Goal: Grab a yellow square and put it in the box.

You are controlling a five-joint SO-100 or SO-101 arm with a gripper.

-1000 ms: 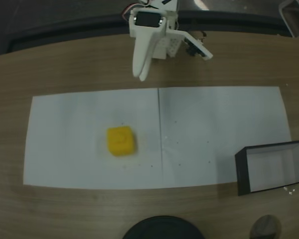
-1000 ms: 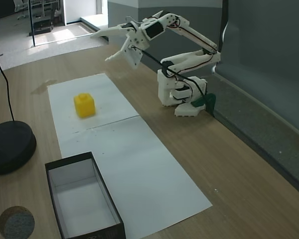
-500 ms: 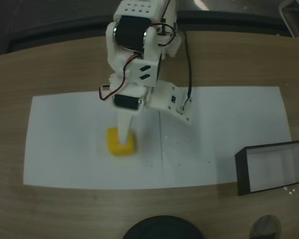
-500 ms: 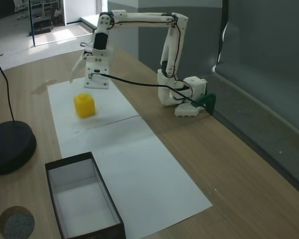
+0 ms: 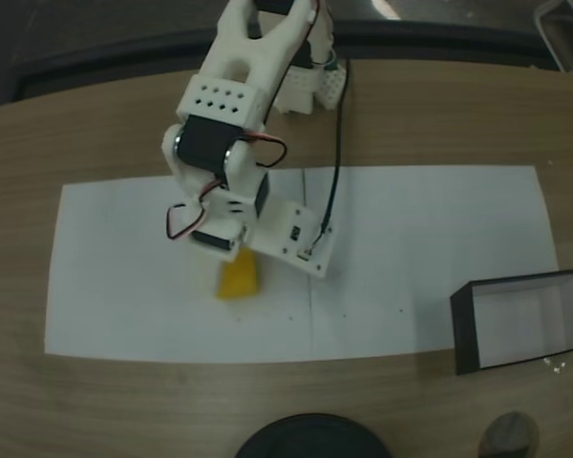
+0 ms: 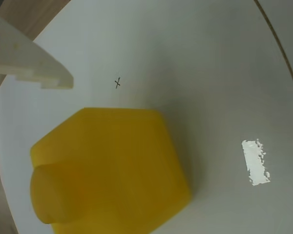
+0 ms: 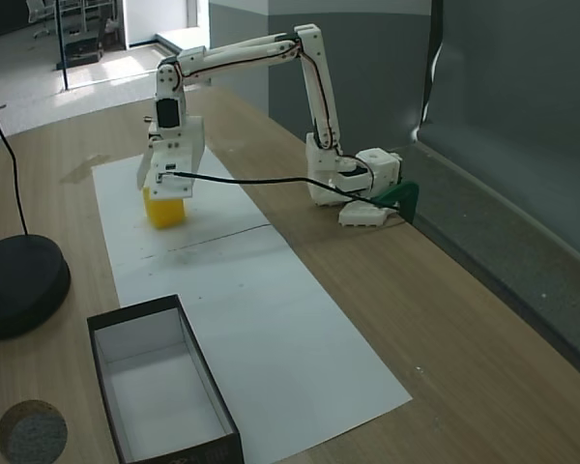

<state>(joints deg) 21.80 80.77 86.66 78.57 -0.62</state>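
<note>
The yellow square lies on the left white paper sheet, partly covered by my arm in a fixed view. From the side it shows as a small cube under my gripper. My gripper is low over it and open, its fingers straddling the cube's top. In the wrist view the yellow square is close below, and one white finger stands apart from it at the upper left. The box, black-walled with a white floor, sits at the right paper edge; the same box holds nothing.
Two white paper sheets cover the wooden table. A black round base with a cable stands near the box. A small round disc lies by the table edge. The arm's base sits at the far side.
The arm swung out from near its base and came down onto the yellow square; the open gripper now sits lower around the cube than half a second ago. Cube and box have not moved.
</note>
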